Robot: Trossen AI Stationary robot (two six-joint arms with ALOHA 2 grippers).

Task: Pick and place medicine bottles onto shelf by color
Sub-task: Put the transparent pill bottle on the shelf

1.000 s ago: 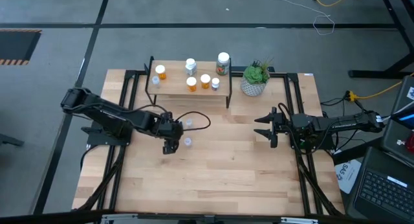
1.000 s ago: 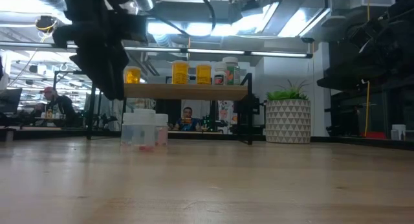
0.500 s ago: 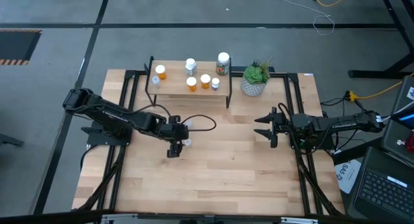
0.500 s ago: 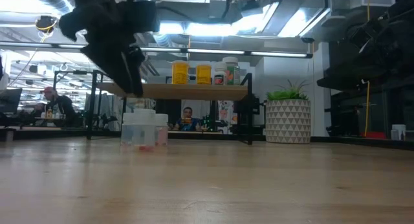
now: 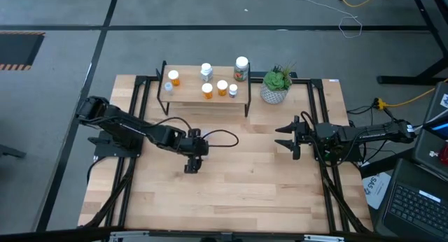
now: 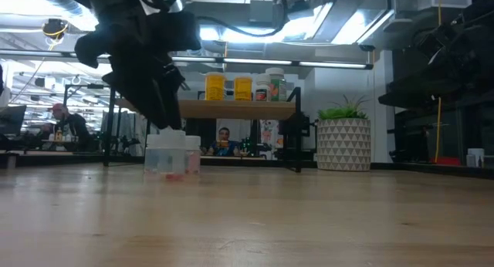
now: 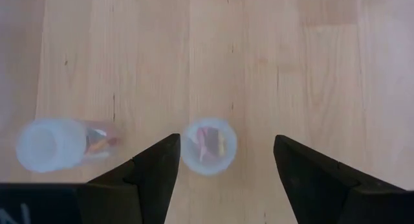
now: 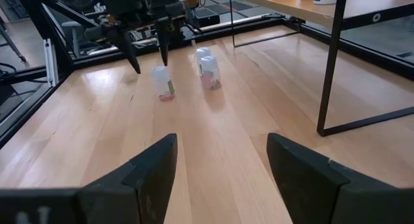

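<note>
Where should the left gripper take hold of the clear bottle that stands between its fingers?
Probably around its round body just under the cap, coming straight down from above. The clear bottle stands upright with its cap facing the left gripper, whose open fingers sit on either side. The second clear bottle stands apart.

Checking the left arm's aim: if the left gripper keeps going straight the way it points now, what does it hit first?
The left gripper points down, fingers open, at a clear bottle standing on the table. It would probably meet that bottle's cap first. A second clear bottle stands beside it, outside the fingers.
</note>
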